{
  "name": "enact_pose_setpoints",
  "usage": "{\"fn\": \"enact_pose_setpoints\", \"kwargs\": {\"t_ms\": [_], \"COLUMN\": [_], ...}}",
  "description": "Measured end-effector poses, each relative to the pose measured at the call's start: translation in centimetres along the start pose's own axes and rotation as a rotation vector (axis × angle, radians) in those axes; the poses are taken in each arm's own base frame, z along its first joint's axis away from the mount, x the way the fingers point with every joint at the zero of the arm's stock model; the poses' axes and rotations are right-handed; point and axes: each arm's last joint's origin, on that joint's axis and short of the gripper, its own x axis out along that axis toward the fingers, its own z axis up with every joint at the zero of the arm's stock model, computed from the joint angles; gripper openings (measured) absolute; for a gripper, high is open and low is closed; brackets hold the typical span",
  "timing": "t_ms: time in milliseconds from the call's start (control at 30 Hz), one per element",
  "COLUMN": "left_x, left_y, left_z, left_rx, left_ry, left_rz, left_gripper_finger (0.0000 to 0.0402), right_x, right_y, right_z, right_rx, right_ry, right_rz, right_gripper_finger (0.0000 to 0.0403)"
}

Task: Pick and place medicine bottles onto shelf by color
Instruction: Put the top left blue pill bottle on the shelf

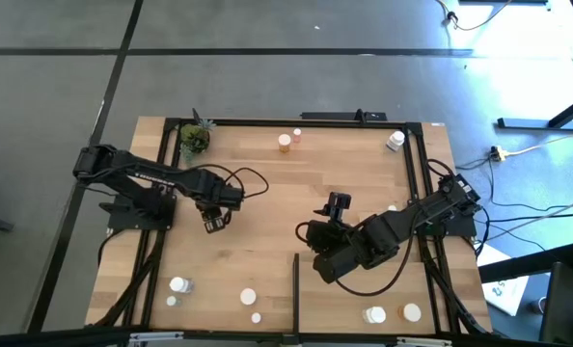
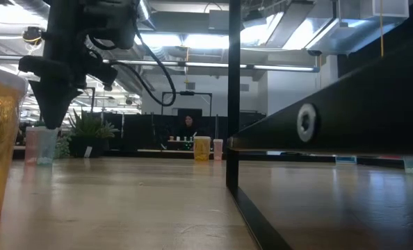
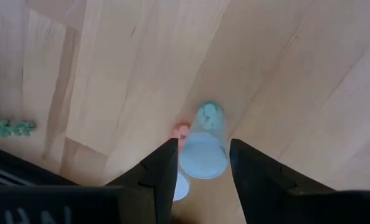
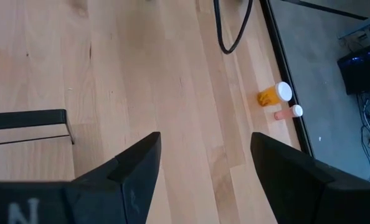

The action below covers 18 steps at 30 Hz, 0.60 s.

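Observation:
My left gripper (image 1: 214, 223) points straight down over the table's left middle, shut on a pale greenish medicine bottle (image 3: 203, 146) with a whitish cap. A pinkish bottle (image 3: 180, 132) stands right beside it on the wood. In the low view both bottles (image 2: 45, 146) show under the gripper (image 2: 52, 123). My right gripper (image 1: 337, 202) hangs open above the table's middle, with only bare wood between its fingers (image 4: 205, 135). The shelf (image 1: 356, 301) lies at the near right behind a black strip (image 1: 296, 289). My left gripper pinches the greenish bottle at its cap end (image 3: 200, 165) between its two fingers, coming from above and pointing down. The bottle stays upright below the fingertips. Whether its base rests on the table or hangs just above it, I cannot tell.
An orange bottle (image 1: 285, 143), a small one (image 1: 297, 134) and a white one (image 1: 395, 141) stand along the far edge, beside a small potted plant (image 1: 195, 138). More bottles (image 1: 178, 285) (image 1: 248, 297) (image 1: 374, 314) (image 1: 411, 312) stand along the near edge. The table's middle is bare wood.

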Motion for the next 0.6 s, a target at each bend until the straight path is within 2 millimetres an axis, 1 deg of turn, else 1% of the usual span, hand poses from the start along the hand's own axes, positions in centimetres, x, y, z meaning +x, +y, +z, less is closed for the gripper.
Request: {"fn": "enact_pose_setpoints", "kwargs": {"t_ms": [600], "left_x": [0.08], "left_y": [-0.03], "left_z": [0.04], "left_rx": [0.001], "left_ry": [0.004], "left_rz": [0.002], "left_gripper_finger": [0.0139], "right_x": [-0.01], "right_y": [0.05], "right_z": [0.07], "right_rx": [0.006], "right_ry": [-0.006], "right_rz": [0.003], "right_gripper_finger": [0.025]}}
